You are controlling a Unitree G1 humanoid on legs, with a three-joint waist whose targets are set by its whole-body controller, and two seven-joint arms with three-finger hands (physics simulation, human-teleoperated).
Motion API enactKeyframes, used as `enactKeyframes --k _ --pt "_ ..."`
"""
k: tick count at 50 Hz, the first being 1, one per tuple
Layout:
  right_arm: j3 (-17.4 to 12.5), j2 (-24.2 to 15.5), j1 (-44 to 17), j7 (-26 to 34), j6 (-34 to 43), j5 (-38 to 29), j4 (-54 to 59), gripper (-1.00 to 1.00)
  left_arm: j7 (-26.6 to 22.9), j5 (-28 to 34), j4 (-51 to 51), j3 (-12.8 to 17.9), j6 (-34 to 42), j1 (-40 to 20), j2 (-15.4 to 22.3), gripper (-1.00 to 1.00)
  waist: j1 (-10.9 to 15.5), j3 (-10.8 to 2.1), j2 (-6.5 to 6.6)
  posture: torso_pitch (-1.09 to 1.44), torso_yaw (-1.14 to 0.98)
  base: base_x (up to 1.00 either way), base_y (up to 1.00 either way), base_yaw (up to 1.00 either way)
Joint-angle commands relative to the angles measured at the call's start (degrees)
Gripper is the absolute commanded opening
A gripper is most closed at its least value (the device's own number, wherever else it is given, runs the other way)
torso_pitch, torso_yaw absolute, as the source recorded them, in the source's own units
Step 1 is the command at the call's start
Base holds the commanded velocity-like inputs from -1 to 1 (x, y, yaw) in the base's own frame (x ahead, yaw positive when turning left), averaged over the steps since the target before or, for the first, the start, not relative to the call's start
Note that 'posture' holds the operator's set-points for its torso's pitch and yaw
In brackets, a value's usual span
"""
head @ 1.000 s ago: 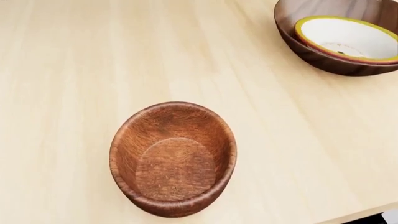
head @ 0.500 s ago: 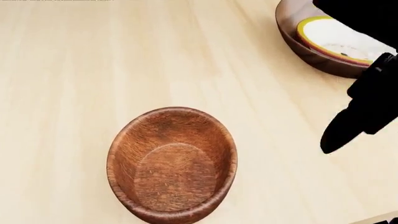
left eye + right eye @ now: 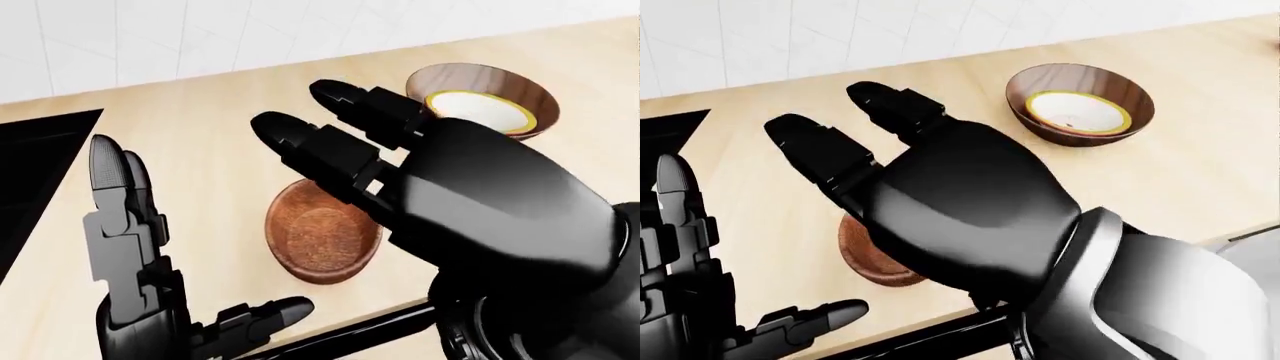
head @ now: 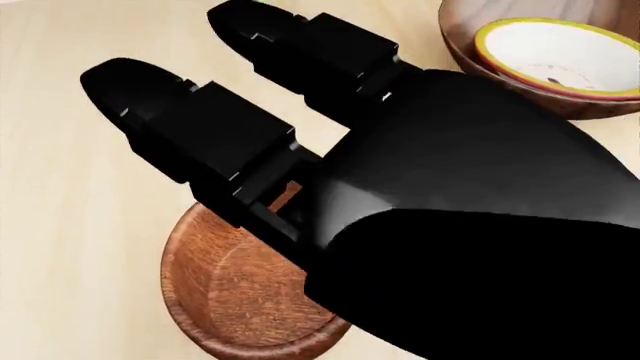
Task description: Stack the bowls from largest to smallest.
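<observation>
A small reddish-brown wooden bowl (image 3: pixel 322 240) sits upright on the light wood counter (image 3: pixel 200 150), near its bottom edge. At the upper right a large dark wooden bowl (image 3: pixel 1080 82) holds a white bowl with a yellow rim (image 3: pixel 1078 112) nested inside. My right hand (image 3: pixel 330 142) is open, fingers stretched out, raised above the small bowl and covering part of it in every view. My left hand (image 3: pixel 180 292) is open at the lower left, fingers upright, clear of the bowls.
A black sink or stove (image 3: pixel 30 172) borders the counter on the left. A white tiled wall (image 3: pixel 200 30) runs along the top. The counter's edge (image 3: pixel 400 319) runs along the bottom.
My right hand has swung in from the right and now fills much of the head view over the small bowl. The bowls have not moved.
</observation>
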Motion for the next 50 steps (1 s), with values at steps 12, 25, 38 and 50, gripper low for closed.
enactKeyframes --k 12,25,38,50 --pt "-0.3 0.3 2.9 -8.0 -9.2 1.2 5.3 1.00 0.1 0.3 -2.2 -0.1 -0.9 -0.4 -0.1 1.00 -0.2 -1.41 0.09 0.00 0.00 0.00 0.00 0.00" --pt "-2.0 -1.7 6.6 -13.5 -17.3 1.8 9.6 1.00 0.3 0.3 -2.5 -0.2 -1.0 -0.2 0.1 1.00 -0.1 -1.54 -0.12 0.00 0.00 0.00 0.00 0.00" --pt "-0.4 0.0 10.2 -16.0 -20.9 0.7 11.2 1.00 0.2 0.1 -2.1 0.1 -1.3 -0.2 0.0 1.00 -0.1 -1.68 -0.28 0.00 0.00 0.00 0.00 0.00" --pt "1.6 3.2 14.4 -16.8 -23.6 -0.2 11.7 1.00 0.1 0.1 -2.2 0.0 -1.2 -0.2 -0.1 1.00 0.0 -1.80 -0.16 0.00 0.00 0.00 0.00 0.00"
